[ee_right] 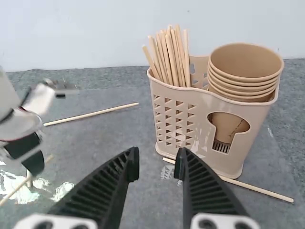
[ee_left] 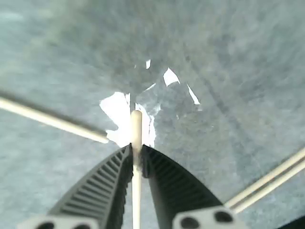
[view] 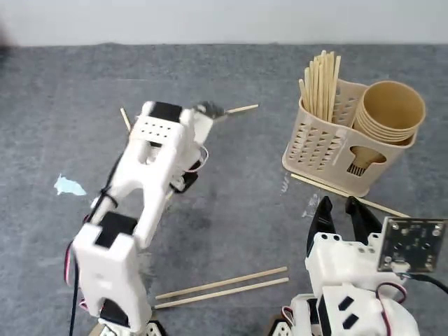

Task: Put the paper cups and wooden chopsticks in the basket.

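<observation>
In the basket (view: 318,150) stand one stack of cups (view: 388,108) and one bundle of chopsticks (view: 320,87); five loose chopsticks (view: 220,283) lie on the table (view: 245,210). The left gripper (ee_left: 136,150) pinches a sixth chopstick (ee_left: 136,126), and the right gripper (ee_right: 156,164) is spread and empty.

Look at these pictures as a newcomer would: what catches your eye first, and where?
The beige basket at the far right of the table stands out, with a bundle of wooden chopsticks in one compartment and stacked paper cups in the other. The left hand is shut on a single chopstick, and a loose pair lies near the front edge.
</observation>
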`<move>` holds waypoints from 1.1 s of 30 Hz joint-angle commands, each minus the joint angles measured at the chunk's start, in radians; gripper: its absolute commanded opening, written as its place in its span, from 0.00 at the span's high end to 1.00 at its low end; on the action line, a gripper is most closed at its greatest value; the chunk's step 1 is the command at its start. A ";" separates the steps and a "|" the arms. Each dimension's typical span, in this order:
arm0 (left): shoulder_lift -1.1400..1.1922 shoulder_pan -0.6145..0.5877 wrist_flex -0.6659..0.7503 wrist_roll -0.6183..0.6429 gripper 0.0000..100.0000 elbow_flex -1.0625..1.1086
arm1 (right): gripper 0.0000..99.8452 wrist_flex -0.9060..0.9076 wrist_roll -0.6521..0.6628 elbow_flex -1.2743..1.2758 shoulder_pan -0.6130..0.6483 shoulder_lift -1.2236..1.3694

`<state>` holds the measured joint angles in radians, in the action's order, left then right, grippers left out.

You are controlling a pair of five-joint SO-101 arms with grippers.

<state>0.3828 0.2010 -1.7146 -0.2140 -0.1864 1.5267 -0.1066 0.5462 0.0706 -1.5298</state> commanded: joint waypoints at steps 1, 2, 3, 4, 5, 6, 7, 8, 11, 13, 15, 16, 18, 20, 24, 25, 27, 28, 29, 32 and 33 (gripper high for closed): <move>-0.193 0.003 -0.015 0.026 0.99 -0.018 | 0.86 -0.015 -0.002 0.003 -0.007 0.001; -0.222 0.003 -0.015 0.037 0.99 -0.018 | 0.86 -0.015 -0.002 0.003 -0.007 0.001; -0.252 0.003 -0.015 0.043 0.99 -0.018 | 0.86 -0.015 -0.002 0.003 -0.007 0.001; -0.281 0.005 -0.015 0.048 0.99 -0.019 | 0.86 -0.015 -0.002 0.003 -0.007 0.001; -0.307 0.008 -0.014 0.049 0.99 -0.021 | 0.86 -0.015 -0.002 0.003 -0.007 0.001; -0.330 0.009 -0.011 0.049 0.99 -0.024 | 0.86 -0.015 -0.002 0.003 -0.007 0.001; -0.347 0.012 -0.011 0.049 0.99 -0.041 | 0.86 -0.015 -0.002 0.003 -0.007 0.001; -0.362 0.017 -0.011 0.051 0.99 -0.062 | 0.86 -0.015 -0.002 0.003 -0.007 0.001; -0.381 0.028 -0.009 0.052 0.99 -0.166 | 0.86 -0.015 -0.002 0.003 -0.007 0.001; -0.376 0.043 -0.008 0.084 0.99 -0.269 | 0.86 -0.015 -0.002 0.003 -0.007 0.001; -0.362 0.064 0.008 0.135 0.99 -0.384 | 0.86 -0.015 -0.002 0.003 -0.007 0.001; -0.353 0.074 0.025 0.161 0.99 -0.441 | 0.86 -0.015 -0.002 0.003 -0.007 0.001; -0.330 0.104 0.071 0.204 0.99 -0.538 | 0.86 -0.015 -0.002 0.003 -0.007 0.001; -0.302 0.135 0.135 0.242 0.99 -0.619 | 0.86 -0.016 -0.002 0.014 -0.007 0.001; -0.245 0.196 0.288 0.299 0.99 -0.750 | 0.86 -0.051 -0.002 0.066 -0.007 -0.001; -0.235 0.210 0.334 0.310 0.99 -0.776 | 0.86 -0.061 -0.002 0.074 -0.007 -0.001; -0.215 0.235 0.425 0.336 0.99 -0.822 | 0.86 -0.074 -0.002 0.084 -0.007 -0.001; -0.207 0.247 0.470 0.354 0.99 -0.835 | 0.86 -0.074 -0.002 0.084 -0.007 -0.001; -0.198 0.259 0.509 0.382 0.99 -0.846 | 0.86 -0.074 -0.002 0.083 -0.008 -0.001; -0.169 0.302 0.612 0.457 0.99 -0.852 | 0.86 -0.074 -0.002 0.083 -0.013 -0.001; -0.160 0.313 0.641 0.473 0.99 -0.851 | 0.86 -0.074 -0.002 0.083 -0.015 -0.001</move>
<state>0.2202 0.4787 -1.1745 0.2033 -0.9904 1.4760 -0.1066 0.6306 0.0706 -1.5298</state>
